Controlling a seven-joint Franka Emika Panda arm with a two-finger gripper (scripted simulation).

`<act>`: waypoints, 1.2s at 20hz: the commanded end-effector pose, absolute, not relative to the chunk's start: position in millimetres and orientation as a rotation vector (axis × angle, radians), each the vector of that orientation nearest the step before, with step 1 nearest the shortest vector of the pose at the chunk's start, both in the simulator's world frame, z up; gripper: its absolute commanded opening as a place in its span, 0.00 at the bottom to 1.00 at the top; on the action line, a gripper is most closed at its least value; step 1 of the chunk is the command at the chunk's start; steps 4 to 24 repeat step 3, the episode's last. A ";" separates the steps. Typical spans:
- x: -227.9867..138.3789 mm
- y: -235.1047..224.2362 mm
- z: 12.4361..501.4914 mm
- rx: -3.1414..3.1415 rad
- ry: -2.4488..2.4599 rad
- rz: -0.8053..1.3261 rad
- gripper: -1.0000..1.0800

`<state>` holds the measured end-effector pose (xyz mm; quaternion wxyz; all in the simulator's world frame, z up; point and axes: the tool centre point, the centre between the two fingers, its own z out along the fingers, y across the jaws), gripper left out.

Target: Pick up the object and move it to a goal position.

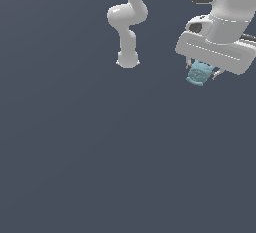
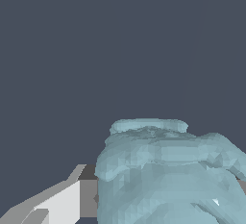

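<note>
A: Where do we have the teal-blue block [image 1: 199, 73]?

B: Pinched between our gripper [image 1: 201, 73] jaws, hanging under the white hand, seemingly clear of the dark floor [image 1: 100, 167].

A: How do we carry it well?

B: We judge a steady hold and smooth travel best; no goal marker shows.

A: Any containers?

B: We see none. The wrist view shows one finger [image 2: 65, 201] against the block.

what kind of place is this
Likely a bare simulated test scene, not a real room: a flat, featureless grey-blue floor, a smooth white robot arm, and a faceted pale teal blocky object in the white gripper.
</note>
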<state>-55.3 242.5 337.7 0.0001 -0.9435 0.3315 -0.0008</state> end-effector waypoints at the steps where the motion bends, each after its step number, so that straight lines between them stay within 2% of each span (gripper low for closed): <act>1: -58.1 245.5 343.2 -2.964 1.043 -0.001 0.00; 24: -58.6 246.3 344.3 -2.964 1.043 -0.001 0.00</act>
